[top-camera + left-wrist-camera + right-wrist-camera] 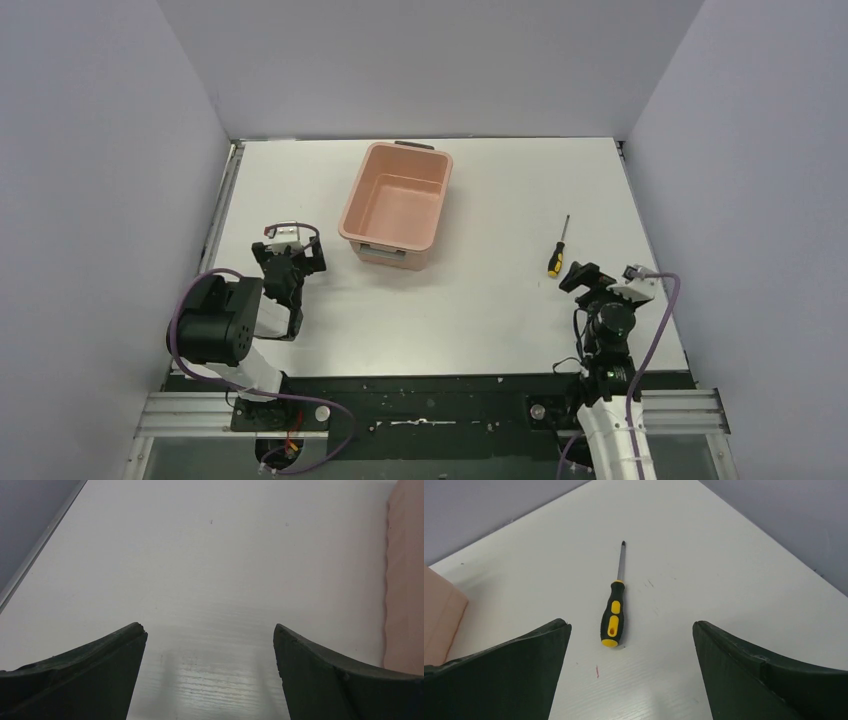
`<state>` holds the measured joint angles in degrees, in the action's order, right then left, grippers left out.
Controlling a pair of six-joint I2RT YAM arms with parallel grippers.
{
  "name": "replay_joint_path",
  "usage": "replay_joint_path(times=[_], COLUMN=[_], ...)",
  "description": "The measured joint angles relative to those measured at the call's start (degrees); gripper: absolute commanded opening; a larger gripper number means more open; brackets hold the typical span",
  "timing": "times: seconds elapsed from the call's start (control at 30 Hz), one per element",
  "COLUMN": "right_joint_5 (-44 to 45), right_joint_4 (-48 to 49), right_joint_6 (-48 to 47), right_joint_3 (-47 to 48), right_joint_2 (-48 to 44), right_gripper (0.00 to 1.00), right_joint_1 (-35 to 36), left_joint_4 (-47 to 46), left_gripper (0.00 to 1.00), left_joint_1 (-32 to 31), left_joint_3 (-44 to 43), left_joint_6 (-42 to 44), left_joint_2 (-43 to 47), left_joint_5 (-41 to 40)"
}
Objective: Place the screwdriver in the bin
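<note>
Showing the approach stage: the screwdriver (613, 615) lies flat on the right half of the table (480, 300), well apart from the bin (398, 205). Its handle points toward the arms and its tip toward the far wall. Nothing holds it.

**Right gripper** (580, 277): it sits just on the near side of the handle, fingers spread as wide as they go and gripping nothing. In the right wrist view the butt of the handle shows in the gap between the fingertips, nearer the finger on the left of that view. The wide spread and the line-up with the handle suggest a grasp across the handle is being prepared. The fingers would probably close more evenly after a slight shift toward the handle.

**Left gripper** (290, 262): its fingers are also wide apart and empty. It hangs over bare table near the bin's left wall, an edge of which shows at the right of the left wrist view. It appears parked clear of the likely path from screwdriver to bin.

**Bin**: it stands open side up at the far centre, with nothing in it. From there a carry from the right side should be short.

**Markings**: a small grey strip sits on the near end of the bin, too small to tell whether it is a label or has any writing. No brand or lettering can be read on the yellow-and-black handle. A small red fleck on the table just beside the handle is a mark, not text.
</note>
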<state>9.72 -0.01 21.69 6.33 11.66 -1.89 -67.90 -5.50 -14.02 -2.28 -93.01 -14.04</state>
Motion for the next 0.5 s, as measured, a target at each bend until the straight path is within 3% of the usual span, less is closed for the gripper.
replay_joint_path(times=[0.2, 0.5], right_joint_5=[-0.31, -4.90], right_joint_4=[-2.01, -12.37], right_joint_6=[0.55, -2.40], right_joint_3=[8.85, 47.34], right_joint_2=[17.25, 55.63], right_gripper=[1.00, 0.99], right_joint_1=[0.00, -0.04], left_joint_4=[0.00, 0.00], left_gripper=[0.97, 0.97], left_joint_1=[0.00, 0.00], left_joint_3=[0.00, 0.00], left_joint_6=[0.00, 0.00], left_joint_2=[0.00, 0.00], left_joint_5=[0.00, 0.00])
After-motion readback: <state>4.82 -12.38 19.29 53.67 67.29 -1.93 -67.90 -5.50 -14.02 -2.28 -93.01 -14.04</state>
